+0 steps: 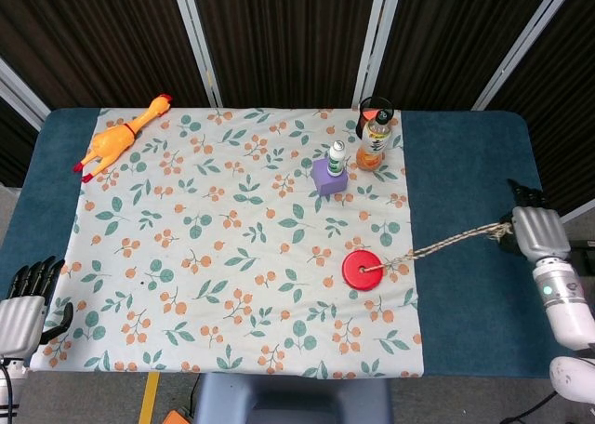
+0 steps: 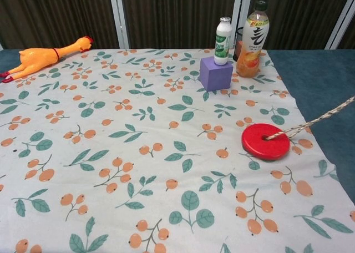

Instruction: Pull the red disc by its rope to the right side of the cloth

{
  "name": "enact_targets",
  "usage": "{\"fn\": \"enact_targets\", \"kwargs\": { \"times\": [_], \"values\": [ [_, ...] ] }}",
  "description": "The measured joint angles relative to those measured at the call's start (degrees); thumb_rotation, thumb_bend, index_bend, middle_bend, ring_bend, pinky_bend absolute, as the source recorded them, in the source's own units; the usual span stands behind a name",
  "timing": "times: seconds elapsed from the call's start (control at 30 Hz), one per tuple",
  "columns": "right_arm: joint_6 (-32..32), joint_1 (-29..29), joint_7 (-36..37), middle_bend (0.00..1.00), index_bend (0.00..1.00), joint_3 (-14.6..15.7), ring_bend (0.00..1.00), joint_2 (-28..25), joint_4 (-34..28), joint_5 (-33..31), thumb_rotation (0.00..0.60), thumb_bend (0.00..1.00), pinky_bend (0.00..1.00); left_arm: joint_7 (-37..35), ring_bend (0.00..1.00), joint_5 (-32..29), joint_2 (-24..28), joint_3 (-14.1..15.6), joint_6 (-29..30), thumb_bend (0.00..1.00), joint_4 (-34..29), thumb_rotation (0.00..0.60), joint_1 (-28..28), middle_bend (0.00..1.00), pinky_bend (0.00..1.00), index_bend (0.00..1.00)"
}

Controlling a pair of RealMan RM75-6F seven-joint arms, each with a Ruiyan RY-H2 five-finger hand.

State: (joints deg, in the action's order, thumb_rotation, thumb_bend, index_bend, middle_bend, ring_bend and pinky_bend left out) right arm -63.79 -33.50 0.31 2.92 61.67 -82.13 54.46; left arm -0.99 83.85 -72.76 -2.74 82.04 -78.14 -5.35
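Note:
The red disc lies flat on the floral cloth, near its right edge. Its braided rope runs taut to the right, off the cloth and over the blue table. My right hand grips the rope's end at the table's far right edge; it shows only in the head view. My left hand hangs at the lower left, over the table's near corner, fingers apart and holding nothing.
A purple block carries a small white bottle. An orange drink bottle stands beside it. A rubber chicken lies at the far left corner.

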Motion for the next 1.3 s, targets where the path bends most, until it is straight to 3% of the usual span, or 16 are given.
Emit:
{"fn": "enact_targets", "kwargs": {
  "times": [0.13,0.23,0.4,0.53,0.6,0.67,0.7,0.77,1.03,1.3],
  "values": [
    [-0.68,1.61,2.0,0.07,1.0,-2.96,0.0,0.01,1.26,-0.01,0.6,0.9,0.0,-0.08,0.0,-0.17,-0.14,-0.03,-0.2,0.53,0.27,0.506,-0.15,0.01,0.04,0.0],
    [-0.82,1.79,2.61,0.07,1.0,-3.49,0.0,0.09,0.1,2.52,0.6,0.9,0.0,0.03,0.0,-0.25,-0.45,-0.03,-0.31,0.53,0.44,0.504,-0.26,0.01,0.04,0.0],
    [-3.1,0.92,1.95,0.07,1.0,-5.04,0.0,1.19,-7.26,10.73,0.6,0.9,0.0,0.77,0.0,-0.14,-0.73,0.02,-0.34,0.53,0.18,0.505,-0.48,0.01,0.04,0.0],
    [-5.66,-0.21,-2.67,0.08,0.96,-6.64,0.0,3.53,-15.06,16.21,0.6,0.86,0.0,1.44,0.0,0.27,-0.66,0.0,0.21,0.53,-0.58,0.506,-0.59,0.01,0.04,0.0],
    [-6.89,-0.61,-6.68,0.06,0.71,-7.53,0.0,5.71,-16.93,17.07,0.6,0.68,0.0,1.54,0.0,0.29,-0.59,-0.02,0.11,0.53,-0.76,0.509,-0.73,0.01,0.04,0.0],
    [-7.09,-1.0,-10.69,0.01,0.28,-8.15,0.0,7.6,-17.65,16.57,0.6,0.33,0.0,1.57,0.0,0.3,-0.61,-0.03,0.05,0.53,-0.84,0.508,-0.84,0.01,0.04,0.0],
    [-6.76,-1.16,-12.22,0.0,0.12,-8.25,0.0,7.94,-18.05,15.86,0.6,0.16,0.0,1.59,0.0,0.35,-0.63,0.01,0.07,0.53,-0.85,0.507,-0.85,0.01,0.04,0.0],
    [-5.27,-1.56,-15.52,0.0,0.0,-8.3,0.0,7.85,-19.27,13.05,0.6,0.01,0.0,1.62,0.0,0.46,-0.62,0.18,0.07,0.52,-0.83,0.507,-0.84,0.01,0.04,0.0],
    [-0.01,-2.69,-24.89,0.0,0.0,-8.29,0.0,5.0,-24.86,-0.79,0.6,0.0,0.0,1.16,0.0,0.36,-0.59,0.25,0.27,0.53,-0.68,0.51,-0.71,0.01,0.04,0.0],
    [-3.84,0.55,-22.92,0.0,0.0,-7.19,0.0,3.37,-26.16,5.42,0.6,0.0,0.0,1.3,0.0,0.73,-0.45,0.29,0.86,0.53,-1.2,0.506,-0.65,0.01,0.04,0.0]
  ]
}}
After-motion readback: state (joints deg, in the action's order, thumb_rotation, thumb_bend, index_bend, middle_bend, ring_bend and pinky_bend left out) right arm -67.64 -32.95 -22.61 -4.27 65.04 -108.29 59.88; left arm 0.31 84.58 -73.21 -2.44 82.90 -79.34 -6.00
